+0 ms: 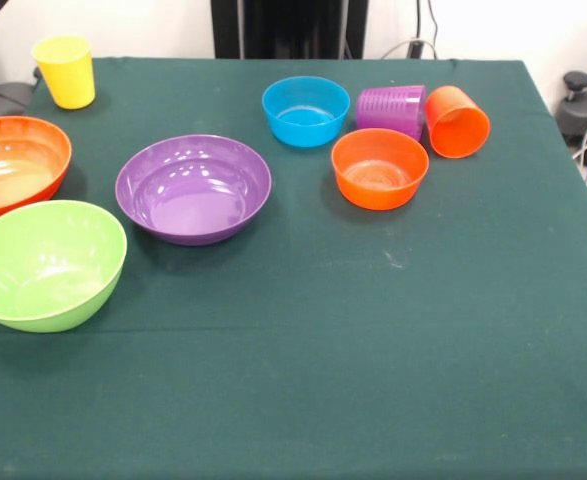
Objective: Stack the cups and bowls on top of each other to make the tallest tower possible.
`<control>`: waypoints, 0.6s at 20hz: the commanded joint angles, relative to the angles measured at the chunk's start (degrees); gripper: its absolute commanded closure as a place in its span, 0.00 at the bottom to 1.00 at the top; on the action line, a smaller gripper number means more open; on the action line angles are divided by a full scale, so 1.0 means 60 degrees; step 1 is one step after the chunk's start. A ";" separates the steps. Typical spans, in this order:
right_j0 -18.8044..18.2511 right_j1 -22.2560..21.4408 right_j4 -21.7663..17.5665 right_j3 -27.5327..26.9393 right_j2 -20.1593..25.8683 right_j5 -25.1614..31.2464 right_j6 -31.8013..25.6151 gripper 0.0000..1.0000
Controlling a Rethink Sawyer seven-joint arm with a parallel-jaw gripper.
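Observation:
On the green tablecloth, a yellow cup stands upright at the far left corner. A purple ribbed cup and an orange cup lie on their sides at the far right, touching each other. A small blue bowl and a small orange bowl sit upright next to them. A large purple bowl rests mid-table. A large orange bowl and a lime green bowl sit at the left edge, the green one tilted. No gripper shows in the front view.
The green-covered table has its right edge near dark equipment and cables. A dark pedestal stands behind the far edge.

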 commanded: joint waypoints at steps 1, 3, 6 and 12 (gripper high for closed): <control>0.0075 0.0332 0.0397 -0.0444 0.0585 -0.0336 0.0814 0.00; 0.0057 0.0372 0.0426 -0.0516 0.0542 -0.0325 0.0827 0.00; 0.0034 0.0442 0.0460 -0.0598 0.0472 -0.0304 0.0823 0.00; -0.0017 0.0613 0.0636 -0.0807 0.0308 -0.0291 0.0800 0.00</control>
